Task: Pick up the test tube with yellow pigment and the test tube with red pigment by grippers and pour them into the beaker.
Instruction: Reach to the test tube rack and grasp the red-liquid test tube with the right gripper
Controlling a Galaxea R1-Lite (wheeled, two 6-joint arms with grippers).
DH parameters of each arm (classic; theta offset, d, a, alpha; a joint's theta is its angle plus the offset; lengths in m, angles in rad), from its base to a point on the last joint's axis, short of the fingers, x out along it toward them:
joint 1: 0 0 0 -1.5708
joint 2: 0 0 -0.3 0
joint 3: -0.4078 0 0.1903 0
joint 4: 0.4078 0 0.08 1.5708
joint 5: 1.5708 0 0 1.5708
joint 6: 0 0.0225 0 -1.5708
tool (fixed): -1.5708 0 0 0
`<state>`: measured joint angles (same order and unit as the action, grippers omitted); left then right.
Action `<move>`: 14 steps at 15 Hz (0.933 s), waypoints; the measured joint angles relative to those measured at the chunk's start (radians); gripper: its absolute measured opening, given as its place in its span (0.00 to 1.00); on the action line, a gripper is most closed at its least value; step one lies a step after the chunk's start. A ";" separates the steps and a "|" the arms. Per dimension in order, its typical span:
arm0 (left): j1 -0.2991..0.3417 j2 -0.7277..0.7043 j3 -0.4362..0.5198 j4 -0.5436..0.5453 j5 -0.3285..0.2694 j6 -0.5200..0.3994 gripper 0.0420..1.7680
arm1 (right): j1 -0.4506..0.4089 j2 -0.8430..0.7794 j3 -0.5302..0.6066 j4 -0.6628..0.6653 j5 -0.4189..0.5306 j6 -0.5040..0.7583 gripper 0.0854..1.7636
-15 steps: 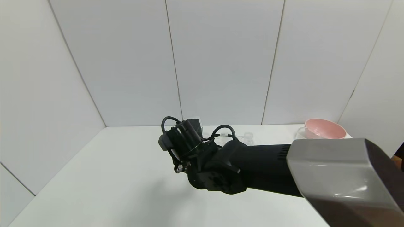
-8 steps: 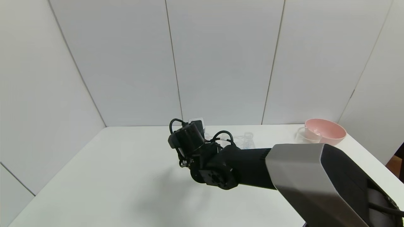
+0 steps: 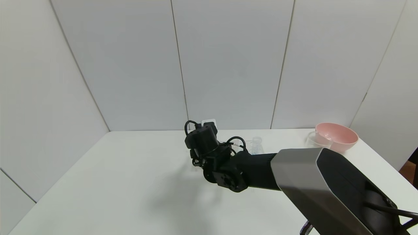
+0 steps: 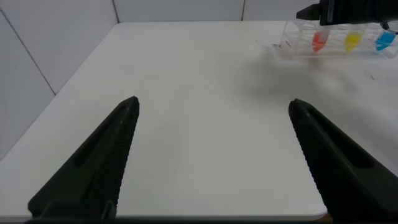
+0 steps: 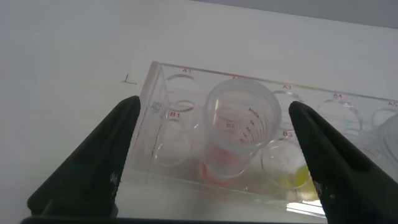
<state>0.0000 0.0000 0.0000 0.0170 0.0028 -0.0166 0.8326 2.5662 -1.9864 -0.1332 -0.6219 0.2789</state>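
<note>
Pale grey wall panels are standing behind a smooth white table (image 3: 114,182), matte and running back to the corner. Reaching across it from the robot's right, the right arm (image 3: 294,176), grey-shelled and then thick, black and jointed with looped cables, is ending over a clear plastic tube rack (image 5: 186,134) at the far middle of the table. From the wrist camera the right gripper (image 5: 214,155) is hanging just above that rack with its black, ridged fingers (image 5: 93,168) spread wide apart, one on each side of the test tube with red pigment (image 5: 239,134). That tube is clear, round-mouthed, with printed graduations on its wall, and it is standing upright in its hole with orange-red liquid in its tip. Two holes along, past an empty one, is sitting the test tube with yellow pigment (image 5: 292,177), only its yellow tip and part of its clear mouth showing. The rack is a transparent rectangular block with round holes labelled in letters and numbers. The left gripper (image 4: 214,155) is hovering over bare table on the robot's left, its dark tapered fingers apart and holding nothing, with red, yellow and blue-liquid tube (image 4: 385,41) tips showing well away. At the far right a glossy pink bowl (image 3: 336,135) is sitting, with a clear cup (image 3: 315,139), perhaps the beaker, touching it.
</note>
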 joint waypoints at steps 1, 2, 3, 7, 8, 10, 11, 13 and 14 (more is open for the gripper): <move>0.000 0.000 0.000 0.000 0.000 0.000 0.97 | 0.001 0.004 0.000 -0.012 0.000 0.000 0.97; 0.000 0.000 0.000 0.000 0.000 0.000 0.97 | 0.001 0.006 0.000 -0.015 0.000 0.000 0.97; 0.000 0.000 0.000 0.000 0.000 0.000 0.97 | 0.001 0.007 0.000 -0.016 0.000 0.001 0.97; 0.000 0.000 0.000 0.000 0.000 0.000 0.97 | 0.000 0.006 0.001 -0.009 -0.002 0.000 0.97; 0.000 0.000 0.000 0.000 0.000 0.000 0.97 | 0.001 0.005 0.002 -0.007 -0.011 0.000 0.97; 0.000 0.000 0.000 0.000 0.000 0.000 0.97 | 0.001 0.004 0.004 -0.010 -0.025 0.000 0.84; 0.000 0.000 0.000 0.000 0.000 0.000 0.97 | 0.001 0.004 0.006 -0.013 -0.026 0.000 0.74; 0.000 0.000 0.000 0.000 0.000 0.000 0.97 | 0.000 0.003 0.006 -0.011 -0.026 0.000 0.58; 0.000 0.000 0.000 0.000 0.000 0.000 0.97 | 0.001 0.000 0.007 -0.005 -0.027 0.001 0.50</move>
<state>0.0000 0.0000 0.0000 0.0170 0.0028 -0.0166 0.8336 2.5666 -1.9796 -0.1381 -0.6487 0.2798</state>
